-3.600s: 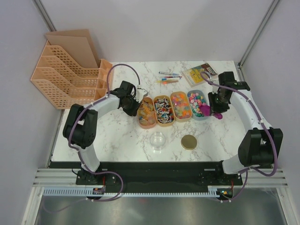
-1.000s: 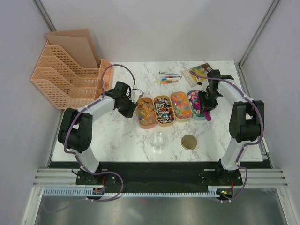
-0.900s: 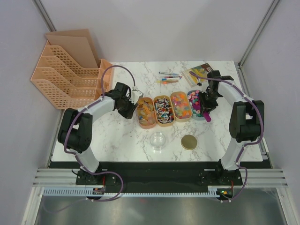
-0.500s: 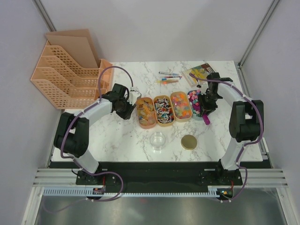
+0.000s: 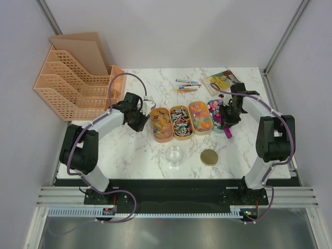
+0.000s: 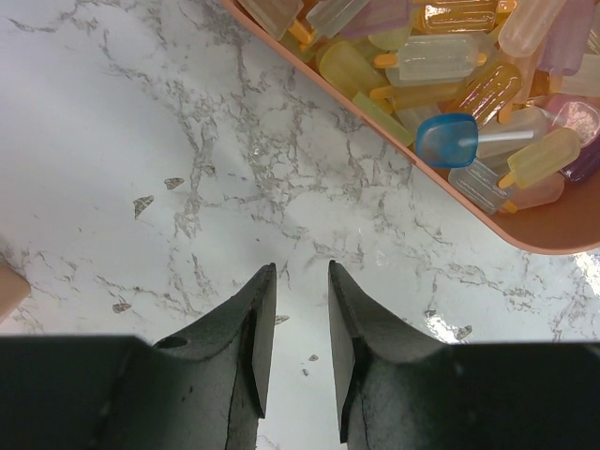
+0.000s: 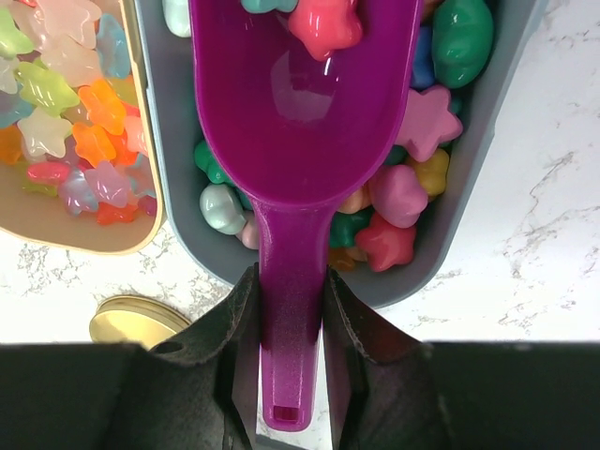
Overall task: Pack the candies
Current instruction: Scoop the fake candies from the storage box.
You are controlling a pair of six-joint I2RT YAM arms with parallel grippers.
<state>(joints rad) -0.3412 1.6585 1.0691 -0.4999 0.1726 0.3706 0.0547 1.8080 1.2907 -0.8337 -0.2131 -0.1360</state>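
The candies fill four oval trays in a row: yellow-orange ones (image 5: 162, 125), lollipop-shaped ones (image 5: 181, 122) with white sticks, orange mixed ones (image 5: 200, 117) and pastel stars in the grey tray (image 5: 217, 110). My right gripper (image 5: 227, 117) is shut on the handle of the purple scoop (image 7: 305, 112). The scoop's bowl lies in the grey tray (image 7: 478, 187) among star candies (image 7: 398, 192), with a red star (image 7: 325, 23) in it. My left gripper (image 6: 300, 267) hangs open over bare marble, just left of the tray of popsicle-shaped candies (image 6: 441, 66). Nothing is between its fingers (image 6: 253, 337).
A clear jar (image 5: 175, 155) and a gold lid (image 5: 209, 157) stand on the marble table (image 5: 129, 150) in front of the trays. Thin pens (image 5: 185, 85) and a printed packet (image 5: 222, 80) lie behind them. An orange file rack (image 5: 72, 83) fills the back left corner.
My right gripper lowered the scoop over the grey tray and dipped the bowl among the star candies. My left gripper drew back a little to the left.
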